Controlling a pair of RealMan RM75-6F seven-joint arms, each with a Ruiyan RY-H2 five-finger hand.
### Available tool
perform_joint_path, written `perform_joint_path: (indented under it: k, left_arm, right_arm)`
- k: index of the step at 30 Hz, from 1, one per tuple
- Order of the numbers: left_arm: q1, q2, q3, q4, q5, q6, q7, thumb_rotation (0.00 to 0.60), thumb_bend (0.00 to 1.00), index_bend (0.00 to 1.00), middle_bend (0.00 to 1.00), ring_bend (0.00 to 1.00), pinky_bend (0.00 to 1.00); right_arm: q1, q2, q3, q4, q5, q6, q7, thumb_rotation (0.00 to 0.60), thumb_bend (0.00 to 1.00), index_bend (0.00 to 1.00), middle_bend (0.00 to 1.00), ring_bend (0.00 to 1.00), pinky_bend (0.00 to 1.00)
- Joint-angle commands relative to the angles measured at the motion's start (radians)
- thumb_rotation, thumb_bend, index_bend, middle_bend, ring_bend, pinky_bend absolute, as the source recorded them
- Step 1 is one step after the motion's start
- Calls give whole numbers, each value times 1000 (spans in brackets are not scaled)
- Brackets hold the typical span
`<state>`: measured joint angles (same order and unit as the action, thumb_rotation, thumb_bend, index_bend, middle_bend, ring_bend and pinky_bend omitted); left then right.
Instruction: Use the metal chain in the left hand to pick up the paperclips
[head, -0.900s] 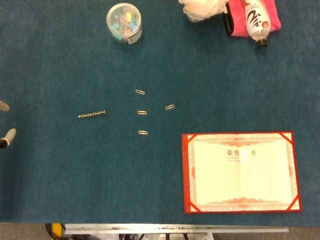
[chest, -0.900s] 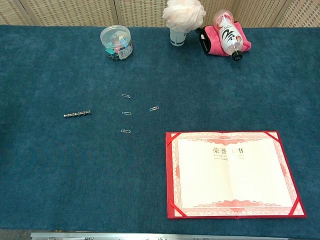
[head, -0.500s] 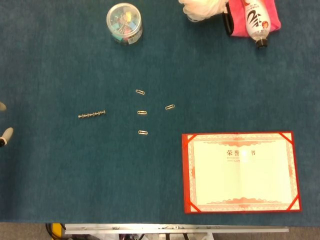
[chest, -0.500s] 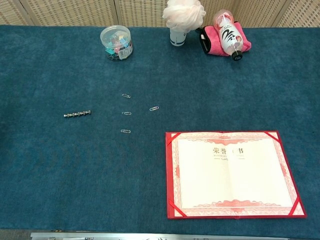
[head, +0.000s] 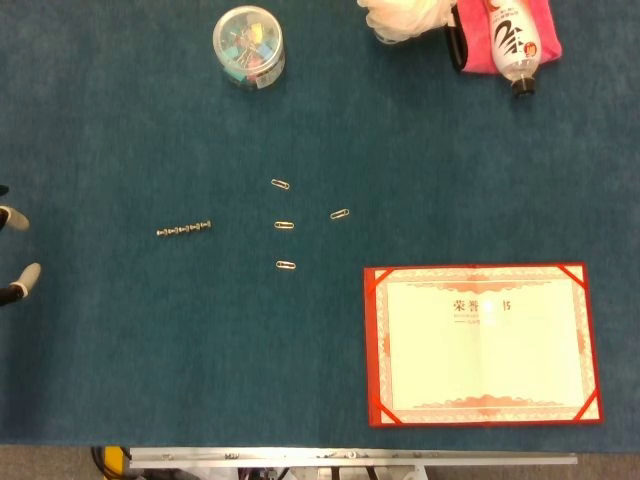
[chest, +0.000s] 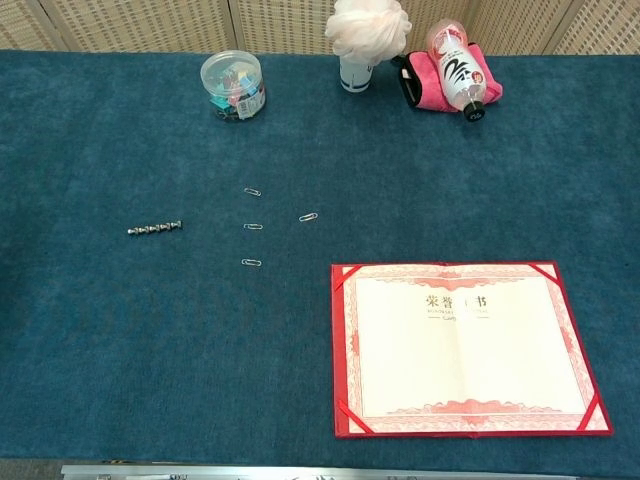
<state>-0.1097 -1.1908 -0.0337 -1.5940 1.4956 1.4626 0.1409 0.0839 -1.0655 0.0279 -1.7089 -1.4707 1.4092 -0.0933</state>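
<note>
Left hand (head: 14, 250) crept back in, metal chain (head: 184, 230) well apart

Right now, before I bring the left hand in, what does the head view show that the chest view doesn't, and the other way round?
Only the head view shows the left hand: just fingertips at the left edge, well clear of the metal chain, holding nothing visible.

Only the chest view shows the woven screen behind the table and the white cup under the pink bath pouf.

Both show the chain lying on the blue cloth, four paperclips, the clear tub of binder clips, the bottle and the red certificate folder. The right hand appears in neither.
</note>
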Motion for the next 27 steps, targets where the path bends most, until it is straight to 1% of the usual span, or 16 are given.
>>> perform_joint_path:
  k: [1, 16, 18, 19, 21, 22, 23, 25, 27]
  left_arm:
    - [-2, -5, 5, 1, 6, -5, 3, 600, 180, 414, 237, 232, 377]
    - [-14, -18, 6, 11, -6, -31, -3, 600, 180, 414, 236, 232, 377]
    - [-17, -21, 5, 10, -8, -37, -7, 600, 180, 413, 224, 230, 377]
    - [-19, -25, 5, 9, -6, -38, -10, 600, 180, 414, 214, 220, 377]
    - [-21, -30, 5, 1, -2, -37, -21, 600, 180, 414, 179, 161, 369]
    - [-21, -33, 3, -8, -1, -35, -28, 600, 180, 414, 147, 103, 351]
    - [-23, -34, 2, -17, 1, -36, -31, 600, 180, 414, 124, 56, 320]
    - [-31, -32, 0, -39, 10, -38, -30, 600, 180, 416, 101, 6, 259]
    - [-40, -26, -3, -61, 11, -48, -19, 600, 180, 420, 82, 0, 209]
  right_arm:
    - [-5, 4, -2, -7, -7, 11, -11, 600, 0, 0, 35, 0, 250]
    - [-11, 17, -1, -18, -2, 13, -3, 600, 0, 6, 41, 0, 250]
    - [-13, 19, 1, -19, -3, 18, -3, 600, 0, 6, 41, 0, 250]
    - [-15, 20, 2, -21, -3, 23, -2, 600, 0, 6, 41, 0, 250]
    - [-17, 21, 3, -22, -2, 28, -1, 600, 0, 6, 41, 0, 250]
    - [-19, 22, 5, -24, 0, 31, -1, 600, 0, 7, 41, 0, 250]
    - [-20, 23, 6, -24, 1, 33, -1, 600, 0, 8, 41, 0, 250]
    - [-21, 25, 7, -25, 1, 36, 1, 600, 0, 9, 41, 0, 250]
    - [-22, 27, 8, -26, 1, 37, 4, 600, 0, 10, 41, 0, 250]
